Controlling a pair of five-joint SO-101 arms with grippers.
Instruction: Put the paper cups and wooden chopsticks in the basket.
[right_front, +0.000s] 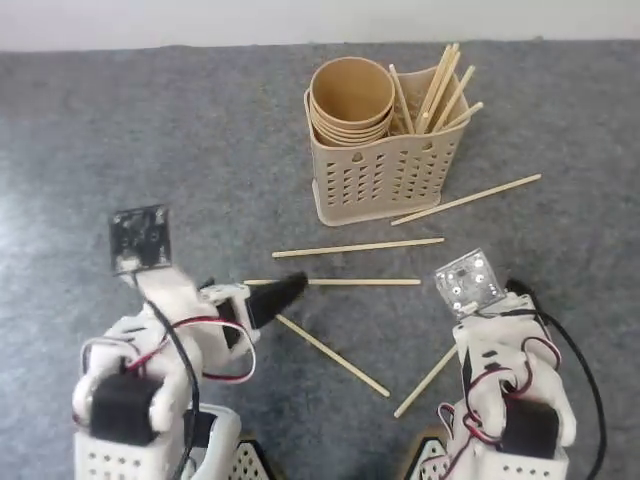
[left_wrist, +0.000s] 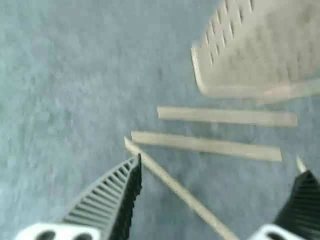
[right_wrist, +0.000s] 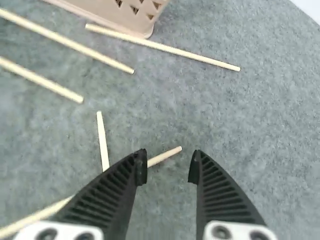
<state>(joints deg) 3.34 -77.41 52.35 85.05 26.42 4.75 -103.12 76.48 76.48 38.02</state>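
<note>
Jaws on the left gripper (left_wrist: 220, 167) are gaping wide open and gripping nothing, hanging over the grey carpet (right_front: 120, 130). A slanted chopstick (left_wrist: 175, 187) is lying below the gap between them, its end showing just beside one ribbed fingertip (left_wrist: 132, 172); I'm not able to tell if they're touching. Over on the right gripper (right_wrist: 168, 156) the jaws are sitting partly open, also holding nothing. The end of the nearest chopstick (right_wrist: 164, 156) is poking into the gap between the tips while the rest of it is running off under one finger.

From the high view I'm counting five sticks lying loose on the carpet. Besides those two, a middle chopstick (right_front: 345, 282) is lying crosswise between the arms and the basket (right_front: 385, 175), and an upper chopstick (right_front: 357, 247) is lying roughly parallel to it, nearer the basket. A far chopstick (right_front: 465, 200) is resting right along the basket's foot, angling away from it; touching or just beside, I'm not sure. The basket is standing upright at the far side, well apart from both grippers. The paper cups (right_front: 350, 95) are nesting in a stack in one side of it, and a bunch of chopsticks (right_front: 435, 90) is standing on end in the other side, fanning outward.
</note>
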